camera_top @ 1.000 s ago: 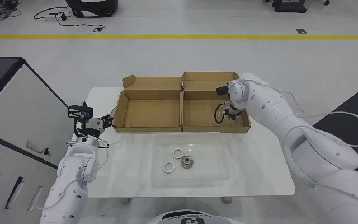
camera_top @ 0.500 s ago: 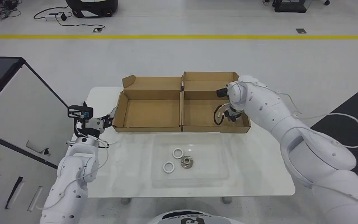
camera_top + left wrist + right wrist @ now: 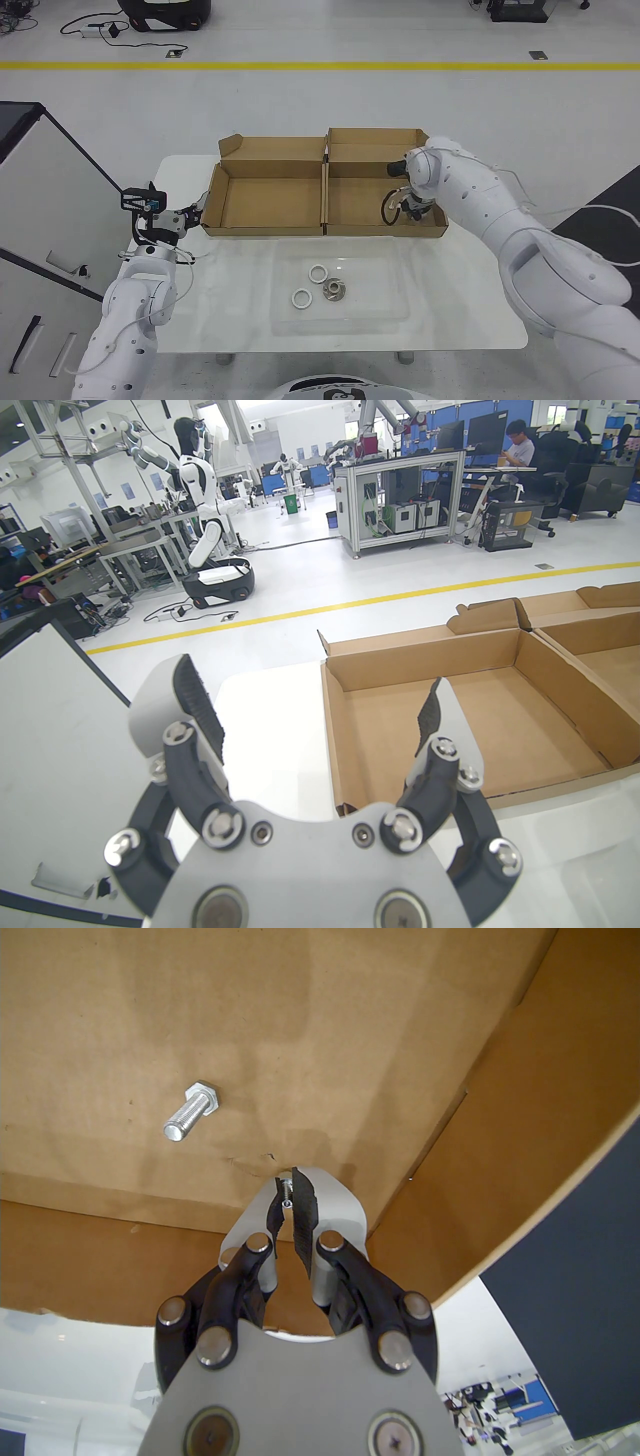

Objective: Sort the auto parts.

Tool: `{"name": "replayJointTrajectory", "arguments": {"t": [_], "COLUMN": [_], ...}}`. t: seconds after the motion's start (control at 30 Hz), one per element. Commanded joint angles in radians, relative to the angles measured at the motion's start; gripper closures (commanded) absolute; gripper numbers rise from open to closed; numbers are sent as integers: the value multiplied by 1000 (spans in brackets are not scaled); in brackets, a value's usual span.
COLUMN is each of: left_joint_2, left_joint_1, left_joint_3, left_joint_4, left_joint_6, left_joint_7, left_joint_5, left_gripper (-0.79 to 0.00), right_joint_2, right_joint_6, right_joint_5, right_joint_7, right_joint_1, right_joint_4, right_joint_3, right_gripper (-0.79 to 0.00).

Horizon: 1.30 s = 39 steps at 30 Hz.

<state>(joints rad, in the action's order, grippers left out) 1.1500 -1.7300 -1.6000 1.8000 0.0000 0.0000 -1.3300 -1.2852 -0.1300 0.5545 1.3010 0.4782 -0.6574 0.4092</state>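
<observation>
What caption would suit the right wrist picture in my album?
Right fingers pinch a bolt low inside the cardboard box, near a second bolt lying on its floor.

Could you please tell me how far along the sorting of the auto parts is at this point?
Done: one bolt lies in the right box. In hand: the right gripper, inside that box, is shut on a second bolt. Left: two white rings and a metal flanged part sit in the clear tray; the left box has no parts yet, and the left gripper is open beside it.
</observation>
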Motion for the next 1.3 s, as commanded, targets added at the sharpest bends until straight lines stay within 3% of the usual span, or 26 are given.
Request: {"name": "replayJointTrajectory", "arguments": {"t": [0.0, 0.13, 0.3, 0.53, 0.7, 0.73, 0.8, 1.27], "left_joint_2": [0, 0, 0, 0, 0, 0, 0, 0], "left_joint_1": [0, 0, 0, 0, 0, 0, 0, 0], "left_joint_3": [0, 0, 0, 0, 0, 0, 0, 0], "left_joint_4": [0, 0, 0, 0, 0, 0, 0, 0], "left_joint_6": [0, 0, 0, 0, 0, 0, 0, 0], "left_joint_7": [0, 0, 0, 0, 0, 0, 0, 0], "left_joint_5": [0, 0, 0, 0, 0, 0, 0, 0], "left_gripper": [-785, -785, -785, -785, -785, -785, -785, -785], "right_joint_2": [-1, -2, -3, -2, 7, 9, 15, 93], "right_joint_6": [2, 4, 5, 3, 4, 6, 5, 4], "right_joint_5": [3, 10, 21, 29, 39, 44, 48, 60], "right_joint_7": [0, 2, 7, 12, 14, 16, 21, 42], "right_joint_1": [2, 5, 8, 7, 2, 3, 2, 41], "right_joint_4": [2, 4, 4, -3, -17, -21, -27, -193], "right_joint_3": [4, 12, 21, 41, 63, 66, 77, 205], "right_gripper": [-25, -46, -299, -314, -403, -579, -785, -785]}}
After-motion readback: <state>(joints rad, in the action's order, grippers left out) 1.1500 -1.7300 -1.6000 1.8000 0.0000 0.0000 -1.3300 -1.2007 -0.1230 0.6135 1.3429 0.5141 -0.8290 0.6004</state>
